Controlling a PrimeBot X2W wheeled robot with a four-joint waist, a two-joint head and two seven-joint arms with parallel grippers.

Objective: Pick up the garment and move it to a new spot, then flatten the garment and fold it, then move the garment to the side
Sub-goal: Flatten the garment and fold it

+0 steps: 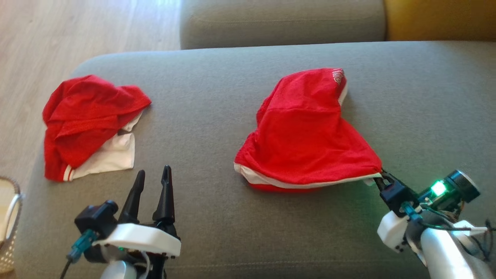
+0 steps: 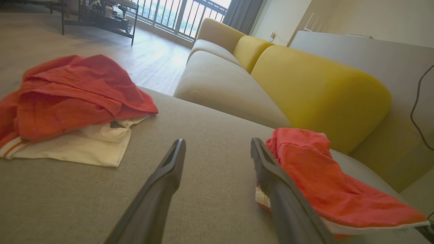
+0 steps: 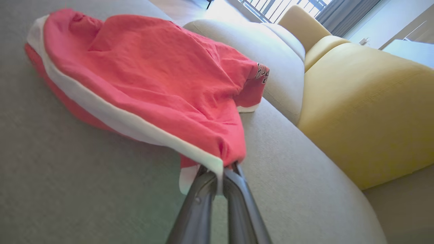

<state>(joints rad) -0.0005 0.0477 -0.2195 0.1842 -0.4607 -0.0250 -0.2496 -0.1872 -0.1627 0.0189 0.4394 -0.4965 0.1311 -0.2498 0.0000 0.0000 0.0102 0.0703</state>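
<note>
A red garment (image 1: pixel 306 131) with a white hem lies bunched on the grey sofa cushion (image 1: pixel 232 224), right of centre. My right gripper (image 1: pixel 381 174) is shut on its near right corner, and that corner is lifted slightly off the cushion. The right wrist view has the fingers pinching the white-edged hem of the garment (image 3: pixel 152 74) at the gripper (image 3: pixel 220 169). My left gripper (image 1: pixel 153 178) stands open and holds nothing, above the cushion's front left. From the left wrist, the garment (image 2: pixel 322 183) lies just right of the gripper (image 2: pixel 217 145).
A second crumpled red and white garment (image 1: pixel 85 120) lies at the cushion's left end. A wicker basket (image 1: pixel 7 217) stands at the lower left edge. Wooden floor (image 1: pixel 77 31) lies beyond the left end. Another grey seat (image 1: pixel 283 23) and a yellow cushion (image 2: pixel 318 88) stand behind.
</note>
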